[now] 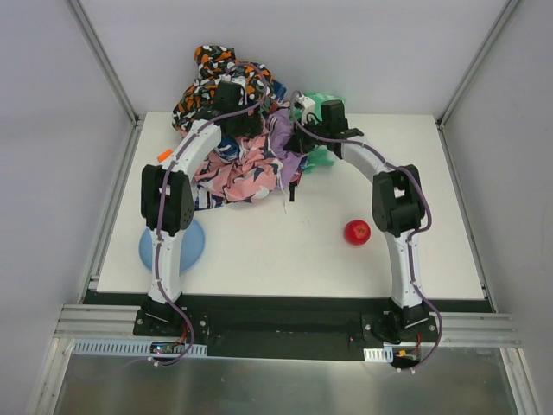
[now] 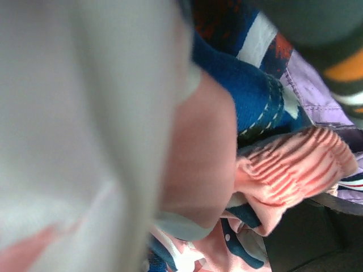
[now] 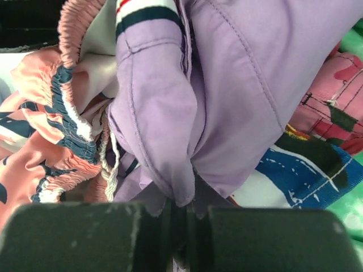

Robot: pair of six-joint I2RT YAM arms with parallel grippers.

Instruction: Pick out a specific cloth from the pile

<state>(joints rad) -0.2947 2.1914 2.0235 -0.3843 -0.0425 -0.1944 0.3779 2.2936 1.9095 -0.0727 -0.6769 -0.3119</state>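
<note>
Now the right gripper (image 3: 180, 211) pinches a fold of the plain lavender-purple garment (image 3: 238, 85), lying on the big heap of patterned fabrics (image 1: 216, 82). Meanwhile the left gripper (image 1: 232, 97) is buried, grip unreadable. Risk: the thin pinch slips, or the tangled pink floral cloth (image 3: 31, 150) drags along.
</note>
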